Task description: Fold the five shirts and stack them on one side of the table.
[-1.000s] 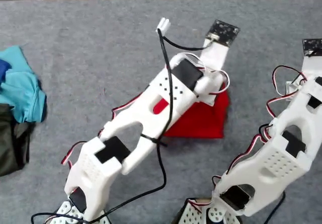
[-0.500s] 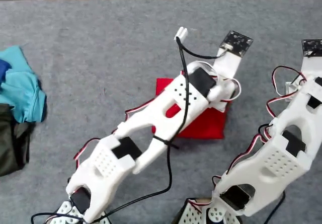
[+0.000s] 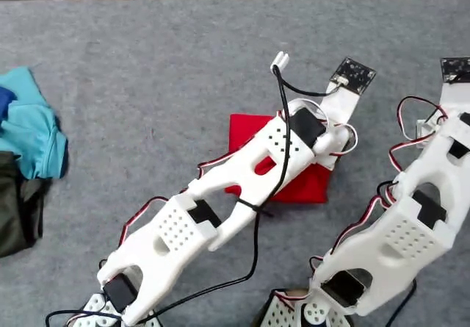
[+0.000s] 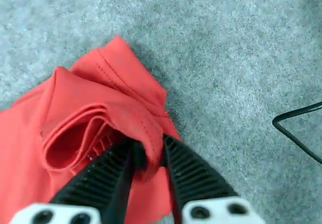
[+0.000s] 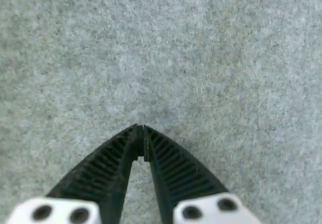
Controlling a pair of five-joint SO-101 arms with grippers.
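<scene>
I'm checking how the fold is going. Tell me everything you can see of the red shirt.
The red shirt is soft stitched fabric, folded into a compact, roughly rectangular bundle near the middle of the grey table, with the left arm crossing above it. In the left wrist view one hemmed edge is lifted and curled into layered folds, pinched in the left gripper. The rest lies flat. No other garment touches it.

high: looks down over table (image 3: 147,84) | left wrist: close, shares red shirt (image 4: 75,98) | right wrist: close, table
</scene>
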